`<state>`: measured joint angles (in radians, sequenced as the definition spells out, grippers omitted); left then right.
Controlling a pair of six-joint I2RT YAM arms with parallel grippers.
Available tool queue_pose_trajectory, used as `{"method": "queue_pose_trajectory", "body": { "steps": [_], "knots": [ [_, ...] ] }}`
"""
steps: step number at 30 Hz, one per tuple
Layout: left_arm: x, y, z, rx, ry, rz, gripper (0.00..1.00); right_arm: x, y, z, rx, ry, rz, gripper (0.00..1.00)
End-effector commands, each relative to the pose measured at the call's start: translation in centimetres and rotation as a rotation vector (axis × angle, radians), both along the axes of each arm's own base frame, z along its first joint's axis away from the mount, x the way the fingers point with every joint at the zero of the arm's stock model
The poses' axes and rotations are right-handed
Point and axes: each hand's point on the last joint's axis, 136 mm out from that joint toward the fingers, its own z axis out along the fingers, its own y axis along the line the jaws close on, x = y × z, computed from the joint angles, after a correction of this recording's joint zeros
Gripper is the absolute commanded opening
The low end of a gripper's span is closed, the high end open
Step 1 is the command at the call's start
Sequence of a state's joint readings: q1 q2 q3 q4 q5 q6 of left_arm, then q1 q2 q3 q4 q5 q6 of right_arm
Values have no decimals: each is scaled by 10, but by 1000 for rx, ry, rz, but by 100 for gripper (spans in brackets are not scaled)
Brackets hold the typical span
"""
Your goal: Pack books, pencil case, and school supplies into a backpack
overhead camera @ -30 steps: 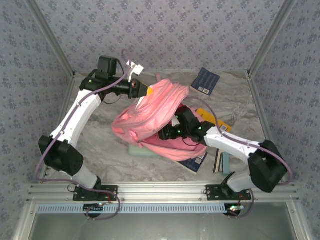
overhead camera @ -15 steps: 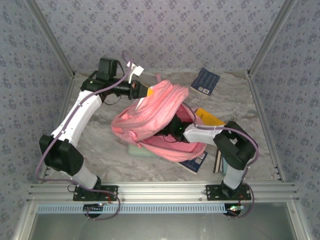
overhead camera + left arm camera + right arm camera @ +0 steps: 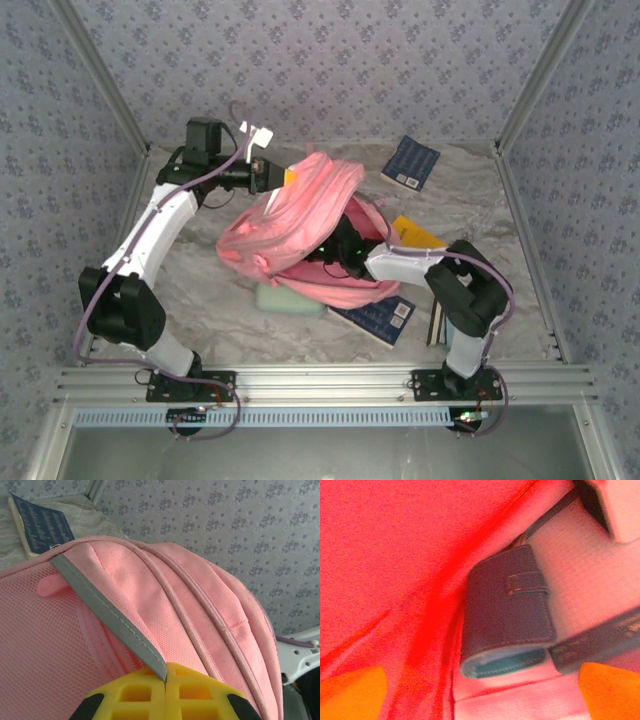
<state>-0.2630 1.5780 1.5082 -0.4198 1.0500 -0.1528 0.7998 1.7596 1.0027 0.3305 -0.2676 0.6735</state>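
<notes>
The pink backpack (image 3: 300,225) lies mid-table with its opening facing right. My left gripper (image 3: 268,176) is shut on its grey trim strip (image 3: 107,612) and holds the top flap up, the yellow fingers (image 3: 200,692) pressed together. My right gripper (image 3: 338,250) is inside the opening, its orange fingertips (image 3: 350,690) spread wide and empty. Just ahead of them a dark teal block (image 3: 507,610) lies free on the pink lining. The mint pencil case (image 3: 288,298) pokes out under the backpack's near edge. Navy books lie at the back (image 3: 411,162) and the front (image 3: 380,315), and a yellow book (image 3: 415,232) lies beside the bag.
A thin dark slab (image 3: 438,322) stands on edge by the right arm's base. A dark band with lettering (image 3: 600,640) crosses the lining beside the teal block. Frame posts and patterned walls close in the marble table (image 3: 200,290); the left front has free room.
My right gripper went deeper into the backpack and opened wide. My left gripper pulled the flap slightly left and back, uncovering more of the front navy book and pencil case.
</notes>
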Motion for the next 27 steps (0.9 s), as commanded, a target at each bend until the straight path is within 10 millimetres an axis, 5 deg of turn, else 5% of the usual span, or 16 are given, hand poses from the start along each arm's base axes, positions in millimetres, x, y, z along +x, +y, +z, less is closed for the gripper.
{"method": "queue_pose_trajectory", "body": {
  "steps": [1, 8, 13, 16, 20, 27],
  "knots": [
    [3, 13, 45, -39, -166, 69, 0, -1, -29, 21, -138, -158, -47, 100],
    [62, 69, 21, -33, -29, 444, 0, -4, -96, 46, -265, -242, -182, 100],
    [74, 83, 3, -64, 68, 551, 0, -13, -127, 70, -212, -281, -191, 100],
    [76, 84, -9, -63, 123, 575, 0, -21, -130, 80, -253, -353, -119, 95],
    [79, 84, -25, -67, 194, 586, 0, -48, -111, 65, -377, -486, 116, 93],
    [77, 83, -52, -33, 274, 584, 0, -86, -76, 10, -629, -604, 492, 94]
  ]
}}
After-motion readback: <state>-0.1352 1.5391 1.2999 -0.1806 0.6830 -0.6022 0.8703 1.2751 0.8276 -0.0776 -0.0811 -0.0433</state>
